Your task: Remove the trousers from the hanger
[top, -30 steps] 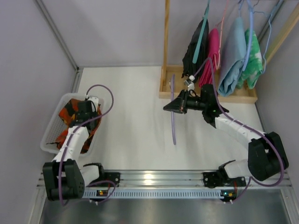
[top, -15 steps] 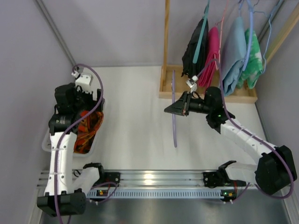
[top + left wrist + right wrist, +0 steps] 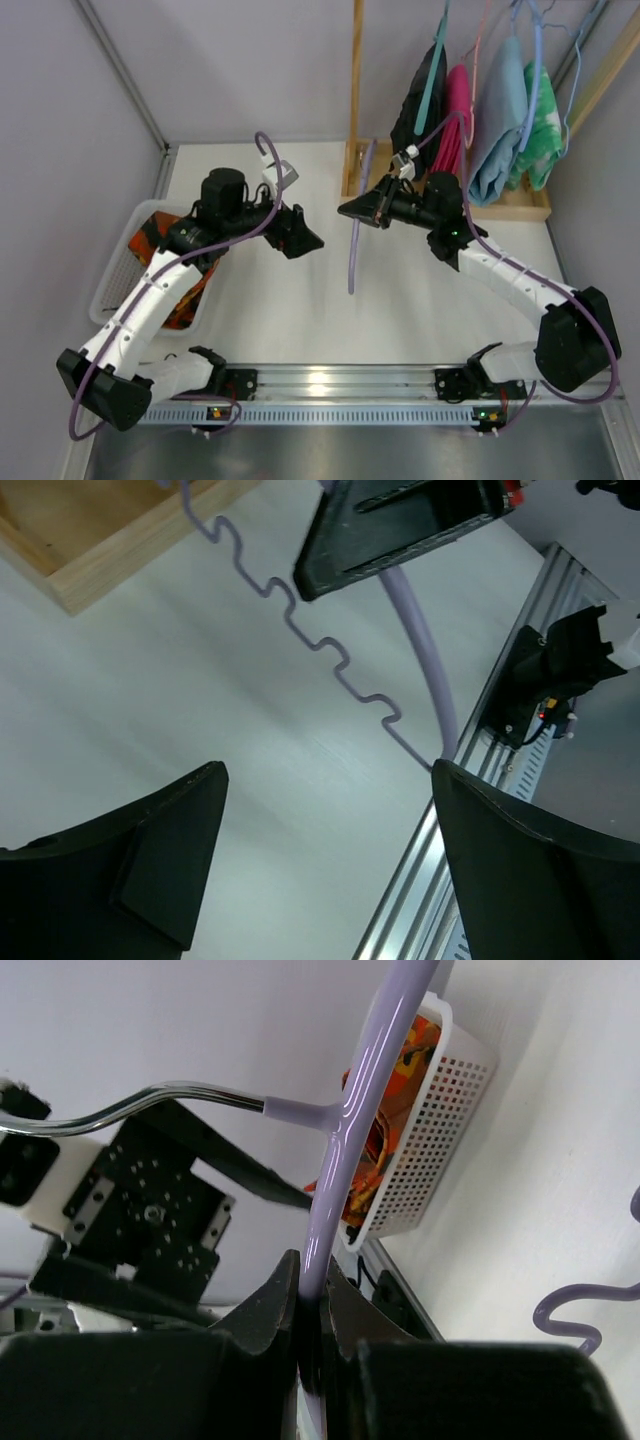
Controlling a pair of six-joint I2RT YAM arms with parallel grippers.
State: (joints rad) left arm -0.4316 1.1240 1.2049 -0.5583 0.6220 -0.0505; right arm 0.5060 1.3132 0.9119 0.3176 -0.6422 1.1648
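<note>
Top view, hanger: the bare hanger (image 3: 353, 262) hangs from the right hand (image 3: 352, 210), which is clamped on it. Its long axis runs far-to-near above the surface (image 3: 280, 320).
Top view, left hand: the left hand (image 3: 303, 243) has its fingers apart and empty. It sits just left of the hanger and points toward it.
Top view, trousers: the trousers (image 3: 143, 238) lie in the basket (image 3: 105, 300), well apart from the hanger, at the left edge.
Left wrist view: the hanger's wavy bar crosses diagonally ahead of the spread fingers, clear of both.
Right wrist view: the fingers are pinched together on the hanger's shaft below the hook. The basket is beyond.
Judgement: the trousers look to be already off.

the hanger (image 3: 353, 255) dangles in the middle; wooden rack base (image 3: 520, 208) blocks far right.
</note>
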